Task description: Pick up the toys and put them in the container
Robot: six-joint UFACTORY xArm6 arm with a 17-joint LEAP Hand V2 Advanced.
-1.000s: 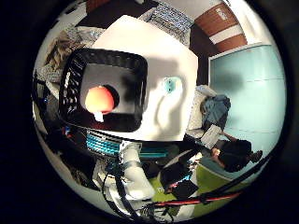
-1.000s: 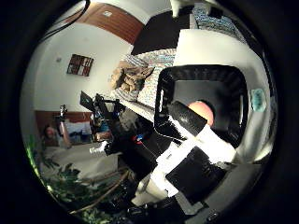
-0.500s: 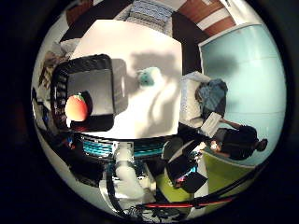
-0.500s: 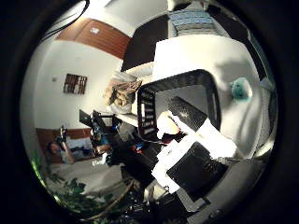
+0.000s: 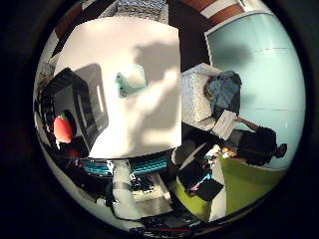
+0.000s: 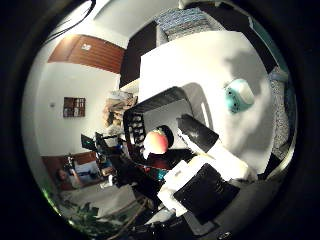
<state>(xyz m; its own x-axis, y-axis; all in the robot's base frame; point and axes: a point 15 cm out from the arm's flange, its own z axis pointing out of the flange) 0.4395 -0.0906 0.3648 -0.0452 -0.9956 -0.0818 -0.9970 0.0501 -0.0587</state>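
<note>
White table (image 5: 144, 55) carries a black bin (image 5: 84, 112) already holding a red toy (image 6: 156, 141), a teal toy (image 6: 239, 95) remains outside, and the hand (image 6: 210, 170) shows too little to tell its fingers' state.

toy (image 5: 130, 79) on table (image 5: 149, 45), beside container (image 5: 84, 107)

Hand (image 6: 210, 170): white and black parts jut into the thumb-side view from its edge, close to the camera.
Fingers (image 6: 197, 132): one black-tipped segment shows, reaching out straight; holds nothing that can be seen.
Palm: faces down, high above the surface.
Arm (image 5: 122, 191): white link showing in the little-finger-side view.
</note>
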